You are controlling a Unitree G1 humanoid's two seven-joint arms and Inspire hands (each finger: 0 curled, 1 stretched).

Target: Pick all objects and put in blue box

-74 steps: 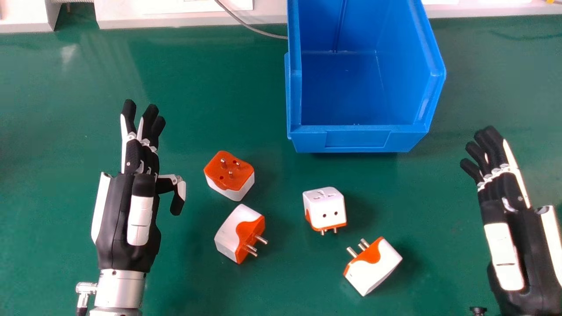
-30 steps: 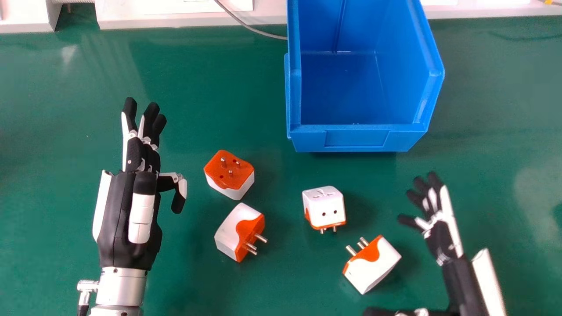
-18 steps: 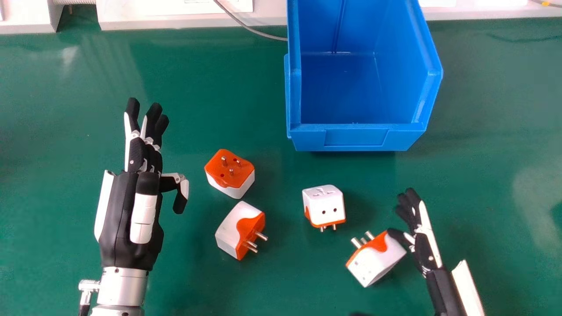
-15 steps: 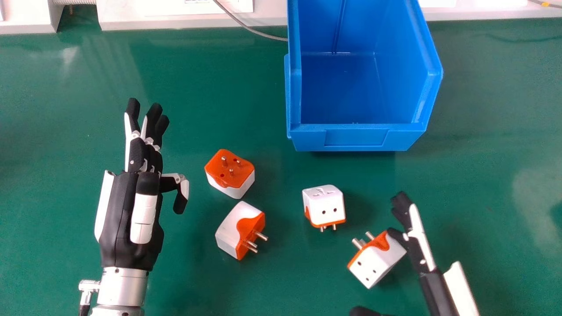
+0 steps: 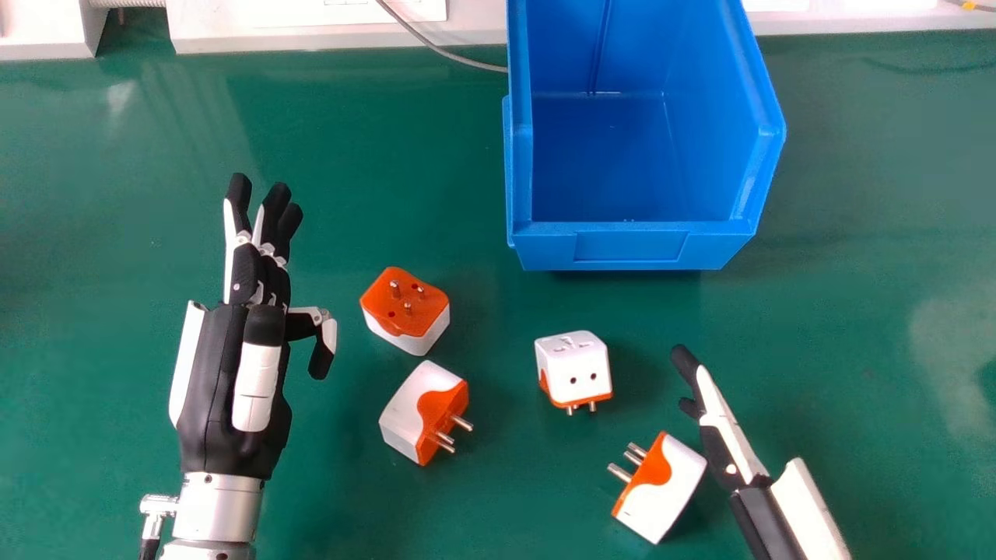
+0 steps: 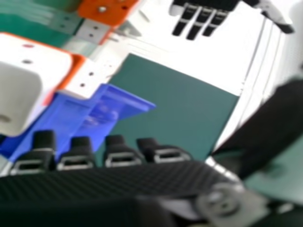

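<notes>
My right hand (image 5: 724, 428) is at the lower right in the head view, fingers straight, just right of the nearest white and orange adapter (image 5: 661, 490); whether they touch I cannot tell. In the right hand view the same hand (image 6: 113, 182) has its fingers extended, with a white adapter (image 6: 28, 71) close by. Another adapter (image 5: 574, 365) stands below the blue box (image 5: 632, 245). Two more, an orange-faced one (image 5: 406, 303) and one on its side (image 5: 420, 408), lie right of my left hand (image 5: 257, 334), which is open and holds nothing.
The green table (image 5: 350, 155) carries everything. A grey cable (image 5: 443, 50) runs to the box's left side from the white ledge (image 5: 327, 35) along the far edge. The blue box has high side walls and a lower front wall.
My right hand has come in leftward from the right side to the nearest adapter and turned edge-on. That adapter has shifted and rotated slightly. The left hand has drifted slightly right.
</notes>
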